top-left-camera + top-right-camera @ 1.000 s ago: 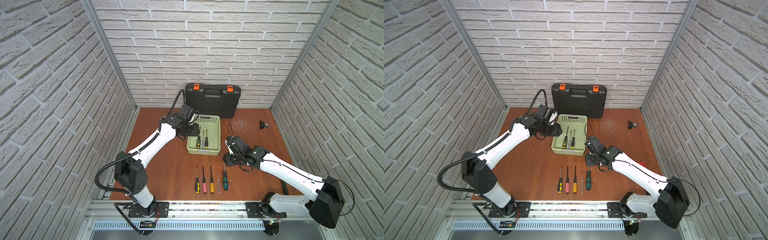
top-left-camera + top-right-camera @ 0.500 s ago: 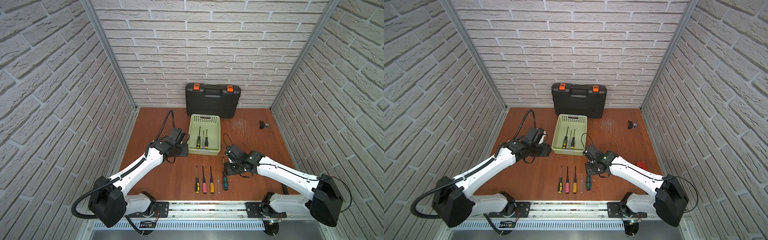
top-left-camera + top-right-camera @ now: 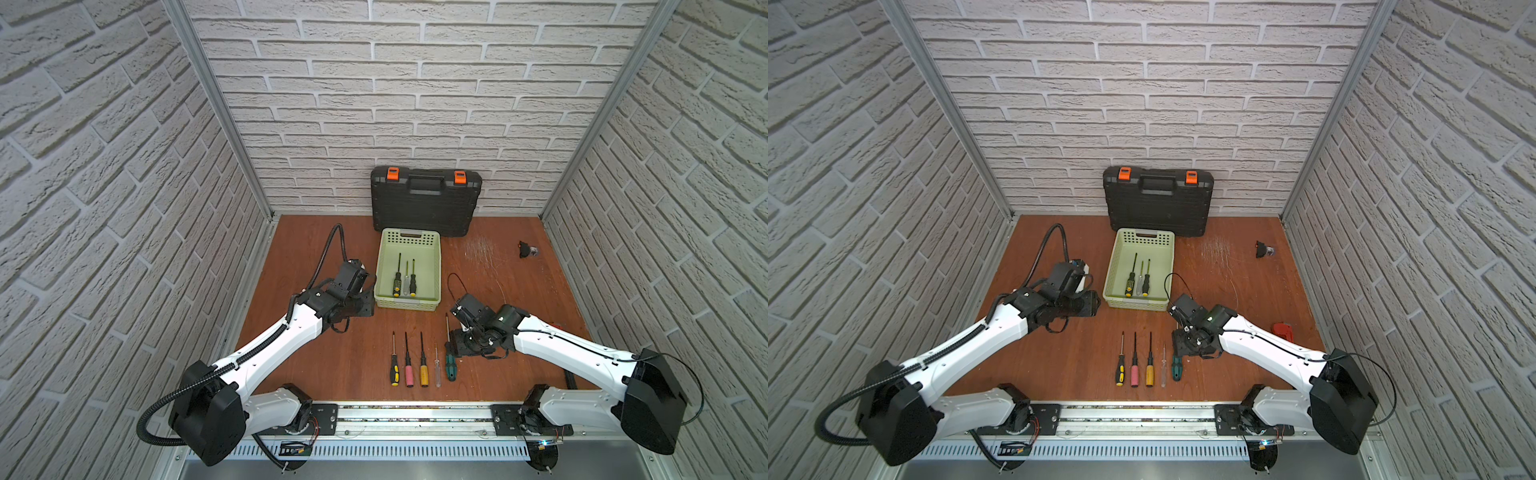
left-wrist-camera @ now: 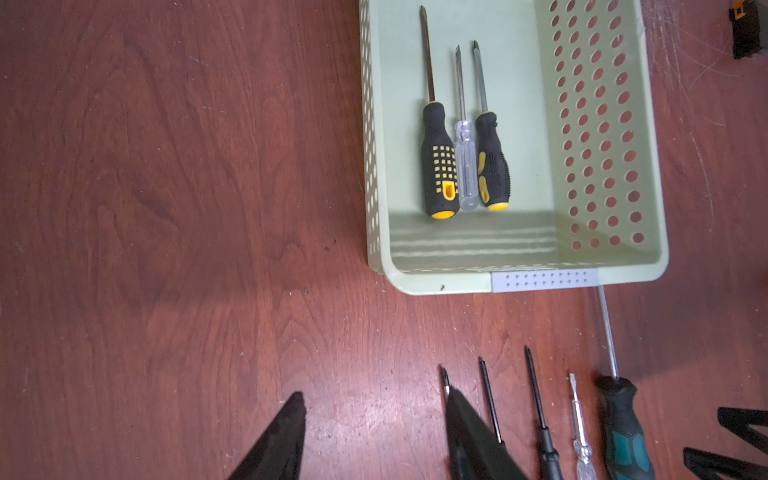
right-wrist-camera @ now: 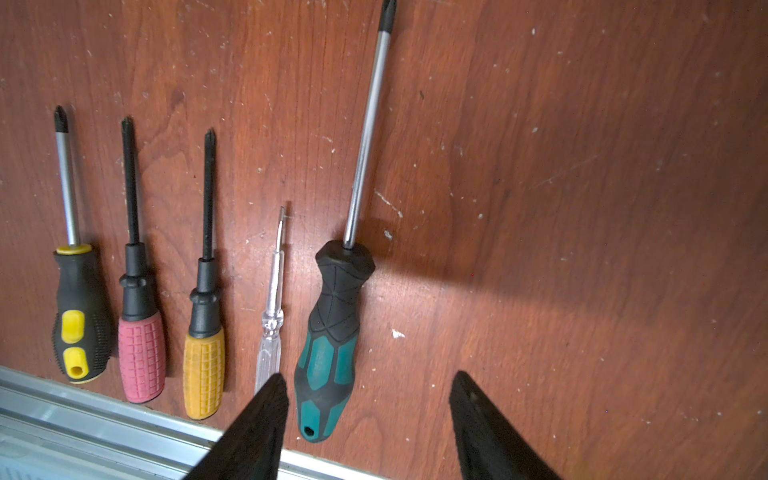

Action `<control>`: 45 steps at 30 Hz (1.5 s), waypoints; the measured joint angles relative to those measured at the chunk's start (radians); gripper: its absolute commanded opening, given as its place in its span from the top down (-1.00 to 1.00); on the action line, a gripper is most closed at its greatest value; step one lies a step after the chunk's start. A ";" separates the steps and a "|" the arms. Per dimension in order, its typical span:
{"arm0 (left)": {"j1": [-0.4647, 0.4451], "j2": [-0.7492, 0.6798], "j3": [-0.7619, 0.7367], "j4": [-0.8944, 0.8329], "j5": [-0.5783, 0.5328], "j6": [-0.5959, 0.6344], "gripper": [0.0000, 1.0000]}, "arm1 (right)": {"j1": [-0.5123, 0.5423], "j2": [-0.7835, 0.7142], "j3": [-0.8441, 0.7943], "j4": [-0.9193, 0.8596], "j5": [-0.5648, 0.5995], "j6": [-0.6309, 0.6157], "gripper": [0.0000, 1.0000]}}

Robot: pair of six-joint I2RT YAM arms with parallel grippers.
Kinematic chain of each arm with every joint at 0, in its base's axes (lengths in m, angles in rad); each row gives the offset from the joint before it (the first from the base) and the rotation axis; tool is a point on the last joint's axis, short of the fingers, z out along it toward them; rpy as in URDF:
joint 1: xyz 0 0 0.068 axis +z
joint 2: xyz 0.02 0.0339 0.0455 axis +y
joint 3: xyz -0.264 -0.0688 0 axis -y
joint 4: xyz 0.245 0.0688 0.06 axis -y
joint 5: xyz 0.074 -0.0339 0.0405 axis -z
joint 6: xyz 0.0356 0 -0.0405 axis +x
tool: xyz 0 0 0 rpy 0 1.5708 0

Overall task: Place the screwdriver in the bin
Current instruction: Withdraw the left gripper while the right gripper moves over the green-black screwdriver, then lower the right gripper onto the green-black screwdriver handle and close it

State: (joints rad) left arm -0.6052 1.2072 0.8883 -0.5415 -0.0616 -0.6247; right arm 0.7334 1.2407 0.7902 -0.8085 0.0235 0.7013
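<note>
Right end effector (image 5: pixel 368 419), jaws apart and empty, poised over the teal screwdriver (image 5: pixel 330 336) lying on the surface (image 5: pixel 582 208) near the bin (image 3: pixel 436 266). Left end effector (image 4: pixel 376 436), jaws apart, beside the bin.

The bin (image 3: pixel 435 266) stands mid-table, directly in front of the toolcase (image 3: pixel 426 203), which rests against the back wall. Three screwdrivers (image 3: pixel 404 281) lie side by side inside the bin, near its front wall. Five more screwdrivers (image 3: pixel 422 365) lie in a row on the table (image 3: pixel 519 299) between the bin and the front rail. The left gripper (image 3: pixel 365 305) sits just left of the bin's front corner; the right gripper (image 3: pixel 456 348) is over the rightmost screwdriver (image 3: pixel 450 365) of the row.
</note>
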 measured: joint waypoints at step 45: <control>0.004 0.010 0.010 -0.013 -0.092 0.056 -0.11 | 0.072 0.226 -0.050 0.161 -0.040 0.076 0.52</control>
State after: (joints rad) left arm -0.6014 1.2167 0.8986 -0.5541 -0.1539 -0.5690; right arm 0.8051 1.4670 0.7406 -0.6476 -0.0162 0.7776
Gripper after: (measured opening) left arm 0.557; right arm 0.313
